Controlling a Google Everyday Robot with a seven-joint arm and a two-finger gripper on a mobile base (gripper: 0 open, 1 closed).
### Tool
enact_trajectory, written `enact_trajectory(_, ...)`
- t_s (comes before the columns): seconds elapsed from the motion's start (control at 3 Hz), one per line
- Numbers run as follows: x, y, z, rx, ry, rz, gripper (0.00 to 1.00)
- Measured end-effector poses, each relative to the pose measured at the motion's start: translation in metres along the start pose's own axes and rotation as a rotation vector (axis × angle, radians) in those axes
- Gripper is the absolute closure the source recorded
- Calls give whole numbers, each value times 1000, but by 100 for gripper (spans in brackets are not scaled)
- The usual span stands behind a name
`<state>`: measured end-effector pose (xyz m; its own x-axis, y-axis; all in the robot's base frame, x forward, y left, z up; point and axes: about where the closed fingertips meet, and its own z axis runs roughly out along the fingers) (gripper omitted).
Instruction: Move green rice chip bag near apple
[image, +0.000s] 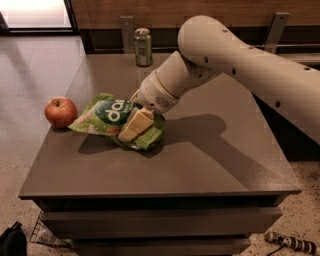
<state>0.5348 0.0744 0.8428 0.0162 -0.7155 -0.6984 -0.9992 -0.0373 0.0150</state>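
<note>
The green rice chip bag (107, 116) lies crinkled on the grey table, its dark green oval logo facing up. Its left end reaches close to the red-orange apple (60, 112), which sits near the table's left edge. My gripper (134, 123) is over the bag's right half, one pale finger (135, 125) lying across the top of it. The bag's right end is bunched under the finger and the other finger is hidden behind it. The arm comes in from the upper right.
A green metal can (143, 47) stands at the table's far edge. The table (210, 165) drops off at the front and left. A wire basket (47, 234) and a dark bag (12, 242) sit on the floor at lower left.
</note>
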Motion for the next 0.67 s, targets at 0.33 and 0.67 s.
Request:
enact_trajectory(0.33, 0, 1, 1, -2, 0, -1, 0)
enact_trajectory(0.67, -1, 1, 1, -2, 0, -1, 0)
